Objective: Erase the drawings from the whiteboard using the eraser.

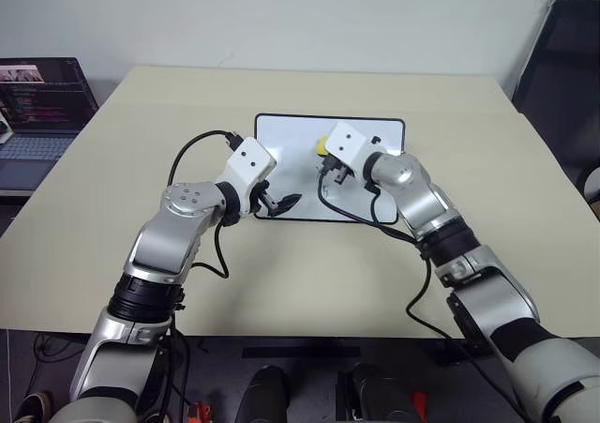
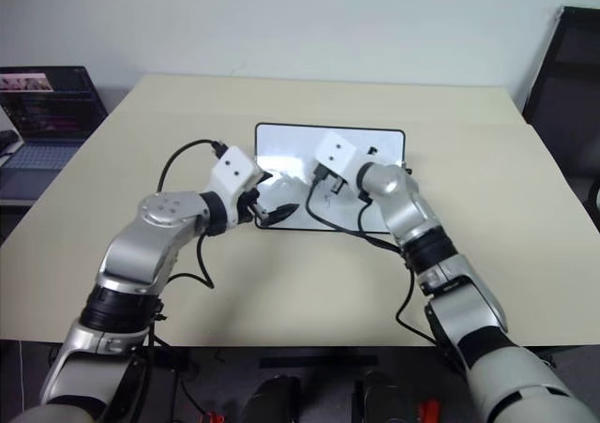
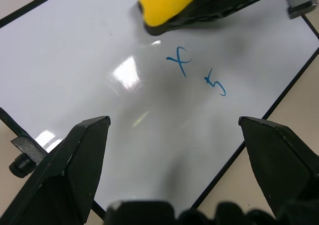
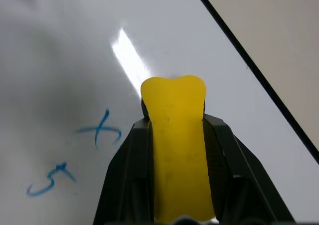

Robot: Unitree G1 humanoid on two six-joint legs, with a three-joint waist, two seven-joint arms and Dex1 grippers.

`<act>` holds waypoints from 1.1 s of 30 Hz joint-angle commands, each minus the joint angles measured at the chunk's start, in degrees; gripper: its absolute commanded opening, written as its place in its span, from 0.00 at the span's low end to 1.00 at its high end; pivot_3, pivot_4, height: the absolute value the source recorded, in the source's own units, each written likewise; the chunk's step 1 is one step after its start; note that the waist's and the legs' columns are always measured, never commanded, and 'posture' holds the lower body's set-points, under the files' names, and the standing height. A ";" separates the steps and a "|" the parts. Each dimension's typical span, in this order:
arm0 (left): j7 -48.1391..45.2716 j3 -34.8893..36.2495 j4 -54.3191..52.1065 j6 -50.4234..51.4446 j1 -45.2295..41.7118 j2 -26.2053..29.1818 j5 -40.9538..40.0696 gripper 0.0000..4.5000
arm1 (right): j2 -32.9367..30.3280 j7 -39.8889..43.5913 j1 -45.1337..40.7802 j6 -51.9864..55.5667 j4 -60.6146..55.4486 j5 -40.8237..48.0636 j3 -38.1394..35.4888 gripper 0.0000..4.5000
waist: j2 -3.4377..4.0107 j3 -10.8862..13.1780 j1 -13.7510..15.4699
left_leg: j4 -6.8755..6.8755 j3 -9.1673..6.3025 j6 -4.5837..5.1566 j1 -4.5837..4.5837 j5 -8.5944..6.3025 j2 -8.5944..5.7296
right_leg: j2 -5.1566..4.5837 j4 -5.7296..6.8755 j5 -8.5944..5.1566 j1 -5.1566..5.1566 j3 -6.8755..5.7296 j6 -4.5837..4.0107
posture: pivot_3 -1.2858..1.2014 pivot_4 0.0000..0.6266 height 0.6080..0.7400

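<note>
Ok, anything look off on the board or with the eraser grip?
Nothing stands out. The eraser sits straight in the right gripper over the whiteboard; two drawings remain, unsmeared.

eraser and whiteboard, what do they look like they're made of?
Eraser: looks like soft yellow foam, matte; its sides pinch in where the right gripper squeezes it. Darker underside, possibly felt; can't tell.
Whiteboard: glossy white coated surface, likely melamine or painted steel; lamp glare mirrors off it. Thin black frame looks like plastic.
</note>
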 commanded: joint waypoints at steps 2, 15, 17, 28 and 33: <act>-0.28 0.15 -0.96 -1.16 -0.68 -0.14 -0.02 1.00 | -1.15 0.09 1.82 4.63 -3.54 -0.36 -1.56 0.22 | 0.00 0.00 -0.05 | 0.00 0.00 0.00 0.04 0.00 0.05 | 0.05 0.02 -0.01 0.00 0.00 0.01 | 0.52 0.24 1.00; 1.72 8.68 -2.42 -0.85 5.63 0.15 -4.24 1.00 | -0.23 1.03 14.93 17.45 -39.23 17.63 -19.14 0.22 | 0.01 0.01 0.17 | -0.07 -0.08 0.00 -0.28 -0.02 0.05 | -0.02 -0.23 0.00 -0.15 -0.07 -0.03 | 0.52 0.24 1.00; 1.34 9.70 -3.68 -1.45 7.94 0.37 -5.12 1.00 | -1.86 1.59 19.07 18.25 -43.79 19.05 -19.93 0.22 | 0.01 0.01 0.19 | -0.07 -0.07 0.00 -0.28 -0.02 0.04 | -0.04 -0.29 -0.01 -0.13 -0.08 -0.02 | 0.52 0.24 1.00; -5.60 14.28 -4.07 -8.11 18.01 2.96 -10.74 1.00 | -9.57 8.16 40.62 22.06 -57.19 25.89 -13.74 0.22 | 0.02 0.02 -0.42 | -0.06 0.01 0.01 -0.18 -0.01 0.16 | 0.00 -0.34 -0.16 -0.09 0.01 0.21 | 0.52 0.24 1.00; -6.82 13.33 -2.09 -11.58 18.09 4.68 -9.57 1.00 | -9.36 6.66 38.21 21.16 -54.47 24.78 -11.45 0.22 | 0.02 0.02 -0.43 | -0.05 0.03 0.03 -0.01 0.01 0.16 | 0.05 -0.31 -0.16 0.03 0.02 0.22 | 0.52 0.24 1.00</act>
